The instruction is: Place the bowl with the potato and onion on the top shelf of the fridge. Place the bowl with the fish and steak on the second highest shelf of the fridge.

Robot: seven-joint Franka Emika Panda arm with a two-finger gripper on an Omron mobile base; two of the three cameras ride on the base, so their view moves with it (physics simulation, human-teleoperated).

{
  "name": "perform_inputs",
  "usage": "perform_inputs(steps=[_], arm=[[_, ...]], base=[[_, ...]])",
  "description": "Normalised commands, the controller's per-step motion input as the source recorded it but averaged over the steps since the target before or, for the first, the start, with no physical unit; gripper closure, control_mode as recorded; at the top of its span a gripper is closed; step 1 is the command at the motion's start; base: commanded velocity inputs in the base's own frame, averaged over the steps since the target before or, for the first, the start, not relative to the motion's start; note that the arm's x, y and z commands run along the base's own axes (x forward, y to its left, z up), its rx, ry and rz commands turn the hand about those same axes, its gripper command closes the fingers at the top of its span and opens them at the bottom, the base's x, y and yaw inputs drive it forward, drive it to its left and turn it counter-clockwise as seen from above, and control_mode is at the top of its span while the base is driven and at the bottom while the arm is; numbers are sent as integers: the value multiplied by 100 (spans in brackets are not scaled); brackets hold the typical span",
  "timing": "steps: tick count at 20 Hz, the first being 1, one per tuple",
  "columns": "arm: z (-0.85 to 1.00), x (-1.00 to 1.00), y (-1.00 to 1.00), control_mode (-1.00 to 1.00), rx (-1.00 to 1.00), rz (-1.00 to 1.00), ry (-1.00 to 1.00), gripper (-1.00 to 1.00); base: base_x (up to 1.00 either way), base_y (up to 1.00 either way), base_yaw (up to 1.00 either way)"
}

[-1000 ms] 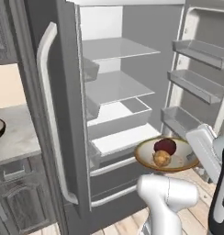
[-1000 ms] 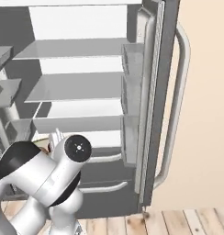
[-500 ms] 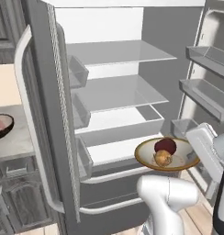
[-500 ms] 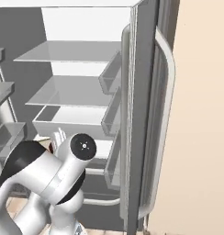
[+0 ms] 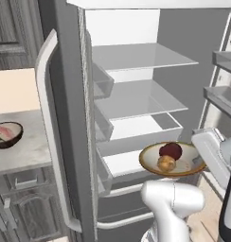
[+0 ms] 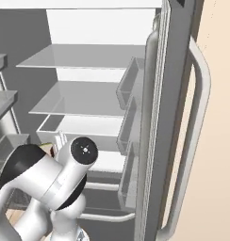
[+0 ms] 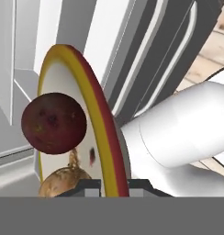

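Note:
The wide tan bowl [image 5: 183, 166] hangs level in front of the open fridge [image 5: 65, 56], about the height of its white drawers, with the maroon potato [image 5: 170, 151] and the yellow-brown onion [image 5: 166, 163] in it. My gripper [image 5: 199, 160] is shut on the bowl's right rim. In the hand view the fingertips [image 7: 86, 186] straddle the gold rim [image 7: 103, 137], with the onion [image 7: 53, 123] and potato [image 7: 63, 183] just beyond. The top shelf [image 5: 141, 56] is bare. The dark brown bowl [image 5: 6, 134] with pinkish pieces sits on the counter at left.
The second shelf [image 5: 136, 97] and an open white drawer [image 5: 146, 127] lie below the top shelf. Open doors flank the interior, the left one with a long handle [image 5: 48, 132], the right one with bins [image 5: 221, 94]. My arm [image 6: 60, 179] blocks the lower fridge in the right base view.
The whole picture has shifted as the base drove; the fridge interior looks nearer and more head-on. The bowl stays in my gripper at the same spot beside the arm.

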Motion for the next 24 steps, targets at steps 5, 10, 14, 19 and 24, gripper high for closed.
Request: perform_inputs(steps=[5, 10, 14, 19, 24], arm=[[0, 0, 0, 100, 0, 0, 0, 100], [0, 0, 0, 100, 0, 0, 0, 100], [35, 1, 0, -100, 4, -1, -7, 100], [100, 0, 0, -100, 13, -5, -33, 100], [100, 28, 22, -100, 5, -11, -18, 100]], base=[[59, 27, 0], [66, 20, -2], [22, 8, -1], [0, 0, 0], [0, 0, 0]])
